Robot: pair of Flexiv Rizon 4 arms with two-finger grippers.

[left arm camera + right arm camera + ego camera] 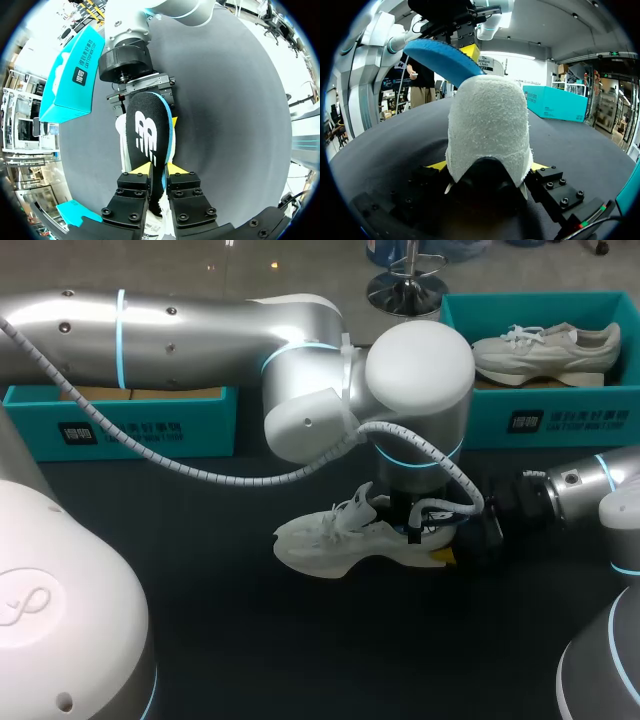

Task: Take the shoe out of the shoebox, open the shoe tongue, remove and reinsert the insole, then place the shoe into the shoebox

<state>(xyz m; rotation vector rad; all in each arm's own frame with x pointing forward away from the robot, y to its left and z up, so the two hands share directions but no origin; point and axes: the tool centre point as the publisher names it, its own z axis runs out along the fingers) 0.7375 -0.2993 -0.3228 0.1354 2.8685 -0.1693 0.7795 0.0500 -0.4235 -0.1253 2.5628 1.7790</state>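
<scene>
Left gripper (159, 170) pinches the insole (147, 125) sticking out of the shoe (330, 540), right gripper (487, 167) clamps its heel, bare table (200, 630) in front, left shoebox (130, 425) and right shoebox (560, 420) well behind.

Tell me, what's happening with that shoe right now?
Left jaws shut on insole, partly out. Right jaws shut on shoe heel. Nothing seen in the way.

Robot lab: left arm (200, 325), right arm (600, 485) at black table (250, 650), teal shoeboxes (545, 422).
</scene>
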